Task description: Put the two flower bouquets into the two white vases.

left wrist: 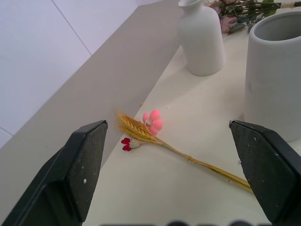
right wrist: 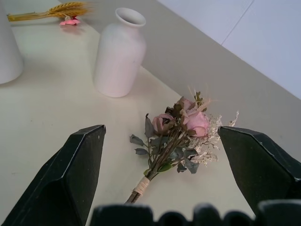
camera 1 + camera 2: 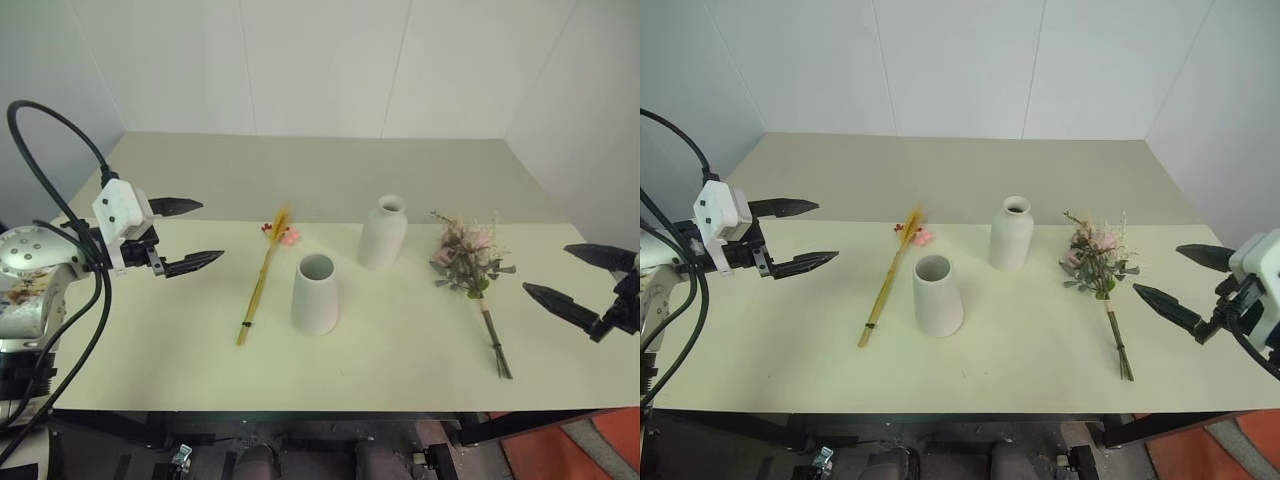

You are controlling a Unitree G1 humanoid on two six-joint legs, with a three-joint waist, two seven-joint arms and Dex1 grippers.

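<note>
From the head camera, four things lie in a row on the pale desk (image 3: 400, 370). Furthest left is the wheat-plume bouquet (image 3: 262, 275), flat on the desk, its plume and small red and pink blossoms toward the far edge and its stalk running toward the near edge. Just beside it to the right stands the cone vase (image 3: 315, 294), upright with its wide mouth up. Behind and to the right of it stands the bottle vase (image 3: 383, 233), also upright. To the right of that, the rose bouquet (image 3: 470, 268) lies flat, blooms toward the far edge, stems toward the near edge. The left tool (image 3: 185, 236) hovers left of the plume with its fingers spread, gripping nothing. The right tool (image 3: 580, 277) hovers right of the rose bouquet, likewise spread and empty.

In the left wrist view, the plume's blossoms lie between the spread fingers (image 1: 75, 169), farther along the desk.

In the right wrist view, the rose bouquet lies between the spread fingers (image 2: 70, 174), untouched.
</note>
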